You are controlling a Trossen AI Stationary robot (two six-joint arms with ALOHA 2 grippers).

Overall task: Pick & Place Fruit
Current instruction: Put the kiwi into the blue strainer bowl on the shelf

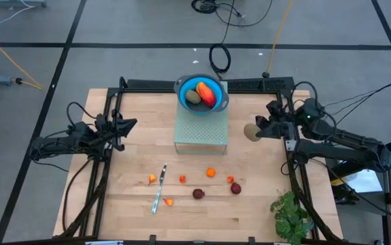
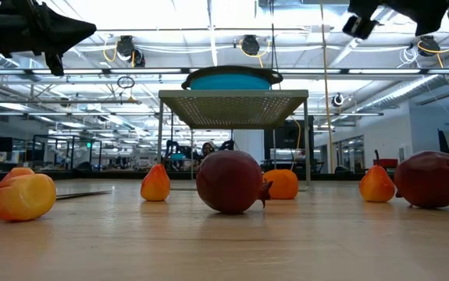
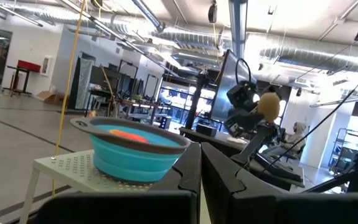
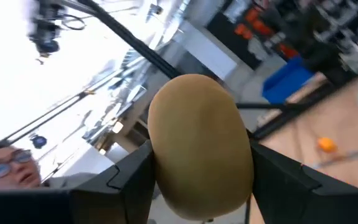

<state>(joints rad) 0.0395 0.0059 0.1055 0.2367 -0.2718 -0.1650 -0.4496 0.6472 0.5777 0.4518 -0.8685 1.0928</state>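
High view: I am seeing the right gripper (image 1: pixel 256 128) hanging above the table (image 1: pixel 127 211), right of the perforated stand (image 1: pixel 200 133), pinching a tan oval fruit (image 1: pixel 251 132) between its fingers. In the right wrist view that tan fruit (image 4: pixel 198 146) is filling the middle of the picture, with a dark finger (image 4: pixel 129 174) pressing on each side of it. In the left wrist view it (image 3: pixel 268 105) is showing well clear of the bowl.

The blue bowl (image 1: pixel 183 101) is sitting on top of the stand, and it is holding an olive-brown oval (image 1: pixel 193 96) and a red-orange oblong (image 1: pixel 207 94) lying side by side.

The left gripper (image 1: pixel 131 125) is waiting above the table's left part, its fingers pressed together with nothing between them.

On the near part of the table I am counting two maroon balls (image 1: pixel 198 194) (image 1: pixel 236 188), and small orange and red pieces scattered around them: one (image 1: pixel 211 173) ahead of the stand, one (image 1: pixel 182 179), one (image 1: pixel 152 179) just left of the knife (image 1: pixel 158 191), one (image 1: pixel 169 201) to its right, and one (image 1: pixel 230 179) close to the right ball. A leafy plant (image 1: pixel 292 216) is standing at the near right corner.
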